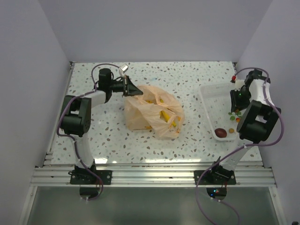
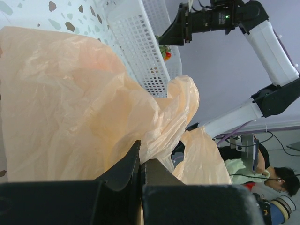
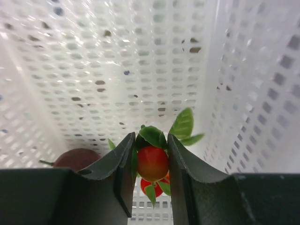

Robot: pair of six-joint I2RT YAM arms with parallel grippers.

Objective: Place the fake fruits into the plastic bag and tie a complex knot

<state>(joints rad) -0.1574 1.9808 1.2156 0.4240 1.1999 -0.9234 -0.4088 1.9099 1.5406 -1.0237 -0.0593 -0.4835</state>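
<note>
Right fingers: clamped flank to flank on a small red fruit (image 3: 152,162) with green leaves, by the right gripper (image 3: 151,144).
Left fingers: closed together on a fold of the plastic bag (image 2: 70,103); the film is pinched by the left gripper (image 2: 142,161).
Location, red fruit: inside the white perforated tray (image 3: 140,56), just beside a side wall, with the plum (image 3: 75,158) to the left of it.
Location, bag: laid crumpled mid-table (image 1: 187,75), well apart from the tray and held at its far left edge.
Step in hand (judged): one fruit is to be carried from tray to bag.
Handling advice: the fruit is best raised straight up until the tray wall is cleared. The clamp should be kept on, since a round body may roll out of the pads. Release is advised only above the bag mouth, which should be kept lifted by the left gripper.
Count, bags: one.
Count, trays: one.
Count, plums: one, in the tray.
Count, bananas (image 1: 166,115): yellow shapes seen through the film, at least two; the exact number cannot be told.
Count, small pieces (image 1: 233,114): at least one loose in the tray, besides the plum.
Count, knots: none seen yet.
</note>
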